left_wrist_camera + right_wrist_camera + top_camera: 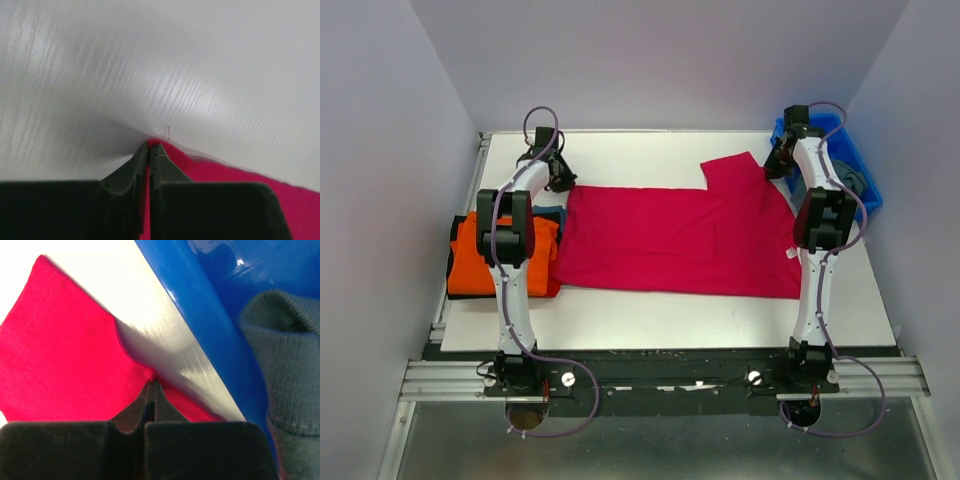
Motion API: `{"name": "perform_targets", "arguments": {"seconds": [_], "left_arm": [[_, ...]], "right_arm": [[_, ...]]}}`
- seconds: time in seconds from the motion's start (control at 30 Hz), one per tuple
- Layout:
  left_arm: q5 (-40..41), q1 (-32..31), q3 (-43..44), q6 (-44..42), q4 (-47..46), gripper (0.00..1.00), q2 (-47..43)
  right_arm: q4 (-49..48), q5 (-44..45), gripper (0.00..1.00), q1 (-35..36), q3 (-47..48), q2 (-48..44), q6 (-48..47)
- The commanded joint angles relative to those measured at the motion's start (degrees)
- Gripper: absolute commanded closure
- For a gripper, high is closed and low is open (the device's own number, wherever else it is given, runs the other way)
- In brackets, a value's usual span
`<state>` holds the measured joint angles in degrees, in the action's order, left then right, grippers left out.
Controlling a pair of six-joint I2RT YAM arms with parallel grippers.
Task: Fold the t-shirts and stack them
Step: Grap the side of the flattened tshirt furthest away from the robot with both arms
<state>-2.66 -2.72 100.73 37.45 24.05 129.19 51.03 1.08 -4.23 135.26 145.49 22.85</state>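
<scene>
Table (650, 305): the crimson tee (670, 240) lies flat at its centre, long axis left to right, with one sleeve pointing to the far edge. You see both arms stretched forward to its far side. The left gripper (151, 146) is pinched on the far-left corner. The right gripper (151, 383) is clamped on the edge beside the sleeve, next to the bin (860, 170). The orange tee (470, 255) lies at the left.

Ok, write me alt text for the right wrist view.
The right tool is shut on the edge of a crimson-pink t-shirt lying on a white table. Just beyond stands the wall of a blue bin, with a grey-blue garment inside it at right.
</scene>
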Motion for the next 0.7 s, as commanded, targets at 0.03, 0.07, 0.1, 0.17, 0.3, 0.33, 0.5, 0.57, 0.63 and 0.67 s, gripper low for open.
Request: {"name": "perform_targets", "arguments": {"seconds": [0.03,0.07,0.1,0.17,0.3,0.33,0.5,0.57,0.63,0.67], "left_arm": [[0.10,-0.27,5.96,-1.15,0.64,1.00,4.40],[0.19,-0.27,7.36,-1.24,0.38,1.00,5.02],[-0.15,-0.35,8.77,-1.24,-0.14,1.00,5.55],[-0.77,-0.27,10.97,-1.15,-0.41,1.00,6.60],[-0.68,-0.27,10.20,-0.71,-3.21,1.00,6.26],[-1.21,-0.35,9.41,-0.63,-4.44,1.00,5.91],[-4.99,-0.62,6.51,-0.89,-9.37,1.00,4.59],[-6.04,-0.71,4.75,-1.06,-11.65,1.00,3.45],[-6.22,-0.71,2.12,-1.85,-13.67,1.00,1.87],[-6.13,-0.71,0.54,-2.38,-15.25,1.00,0.82]], "right_arm": [[-0.84,-0.73,0.99,-0.69,2.81,-2.85,-0.35],[-0.32,-0.73,0.99,-0.87,3.95,-2.50,-0.18],[-0.14,-0.73,0.99,-1.13,4.74,-2.41,0.09],[-0.05,-2.49,0.99,-1.66,5.54,-2.32,0.52],[-0.40,-3.19,0.99,-2.71,5.54,-3.19,0.70],[-0.31,-3.19,0.99,-2.71,5.54,-3.37,0.70],[-0.84,-5.38,0.99,-2.80,3.18,-5.12,0.62],[-1.10,-6.53,0.99,-2.71,0.81,-6.44,0.62],[-2.15,-7.67,0.99,-2.80,-2.97,-8.63,0.44],[-3.03,-8.28,0.99,-2.80,-5.51,-10.12,0.27]]}}
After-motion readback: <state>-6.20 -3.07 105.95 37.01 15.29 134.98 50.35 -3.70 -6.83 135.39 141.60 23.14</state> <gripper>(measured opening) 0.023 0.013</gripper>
